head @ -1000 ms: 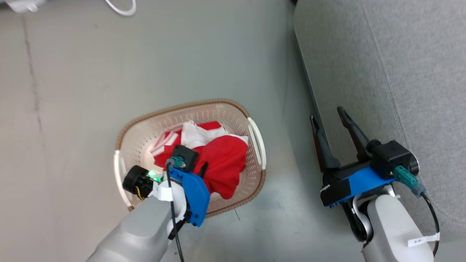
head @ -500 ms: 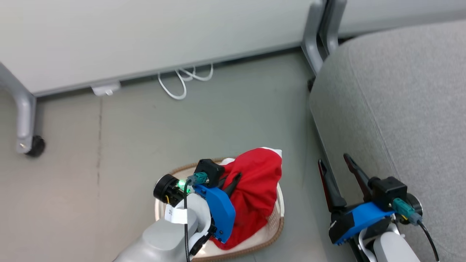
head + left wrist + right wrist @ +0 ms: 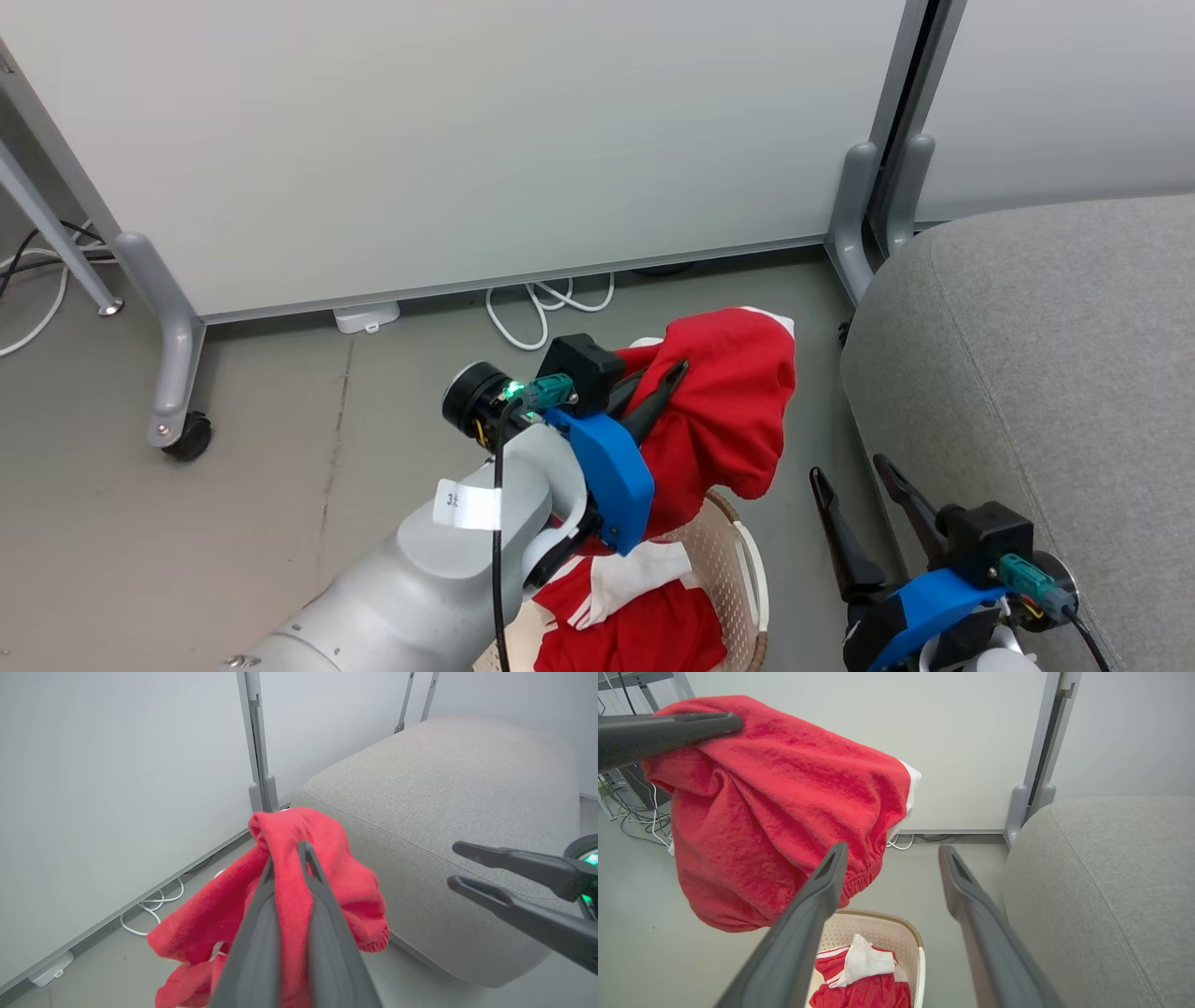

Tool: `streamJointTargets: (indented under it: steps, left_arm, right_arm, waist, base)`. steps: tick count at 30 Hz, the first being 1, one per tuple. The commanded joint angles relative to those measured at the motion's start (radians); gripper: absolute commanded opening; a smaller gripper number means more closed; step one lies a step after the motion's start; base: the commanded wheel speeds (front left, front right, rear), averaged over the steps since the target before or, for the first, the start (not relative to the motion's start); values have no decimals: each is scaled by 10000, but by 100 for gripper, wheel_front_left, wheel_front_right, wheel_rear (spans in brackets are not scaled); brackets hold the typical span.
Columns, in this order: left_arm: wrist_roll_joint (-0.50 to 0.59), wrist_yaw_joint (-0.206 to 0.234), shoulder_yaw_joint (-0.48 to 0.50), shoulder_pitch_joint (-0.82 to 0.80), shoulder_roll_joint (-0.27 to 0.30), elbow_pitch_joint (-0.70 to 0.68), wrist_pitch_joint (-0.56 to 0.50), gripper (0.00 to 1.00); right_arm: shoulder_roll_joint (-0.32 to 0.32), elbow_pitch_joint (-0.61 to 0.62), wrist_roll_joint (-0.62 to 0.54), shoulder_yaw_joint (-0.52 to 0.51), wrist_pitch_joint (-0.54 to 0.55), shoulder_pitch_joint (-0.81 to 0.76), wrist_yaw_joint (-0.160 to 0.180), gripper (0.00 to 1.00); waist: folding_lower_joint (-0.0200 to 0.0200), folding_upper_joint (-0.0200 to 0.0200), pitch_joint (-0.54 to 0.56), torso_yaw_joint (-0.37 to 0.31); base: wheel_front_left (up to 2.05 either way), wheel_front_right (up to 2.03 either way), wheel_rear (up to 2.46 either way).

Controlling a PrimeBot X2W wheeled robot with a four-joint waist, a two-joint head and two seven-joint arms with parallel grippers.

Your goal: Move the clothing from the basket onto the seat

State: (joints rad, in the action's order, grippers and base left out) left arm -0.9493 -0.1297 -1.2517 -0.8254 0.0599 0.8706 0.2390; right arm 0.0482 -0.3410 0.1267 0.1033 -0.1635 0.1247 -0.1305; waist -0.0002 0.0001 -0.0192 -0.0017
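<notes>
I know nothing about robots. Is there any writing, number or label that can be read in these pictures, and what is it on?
"3", followed by a mark too blurred to read: on the white tag wrapped round the left arm.
No writing can be made out on the red garment, the basket, the seat or the partition panels.
</notes>
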Motion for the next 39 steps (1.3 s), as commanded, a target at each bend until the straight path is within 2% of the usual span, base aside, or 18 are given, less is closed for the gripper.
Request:
streamJointTargets:
  steps: [1,11,30,34,39]
  left_arm:
    - [-21,-10,-66,-298,-15,-92,78,0]
    - [-91,-10,-139,-1103,-78,-264,217,0]
    - [-263,-10,-196,-912,-99,-119,273,0]
    - [-271,-10,-204,-923,-98,-181,275,0]
    - [-283,-10,-167,-900,-97,-284,275,0]
  right_arm:
    - [39,34,130,89,26,-174,-5,100]
    - [38,27,287,307,61,-245,-5,100]
    - [38,-55,378,547,74,-80,-5,100]
    - [38,-195,255,621,128,136,-5,100]
    - [41,-687,676,961,238,587,-5,100]
  waist:
    - [2,-1,156,97]
    - [2,-1,399,159]
    - [2,-1,274,-19]
    - [2,-1,245,-5]
    - [2,-1,225,13]
  base:
    - [0,0,0]
    - [0,0,0]
    - [0,0,0]
    - [0,0,0]
    - [0,0,0]
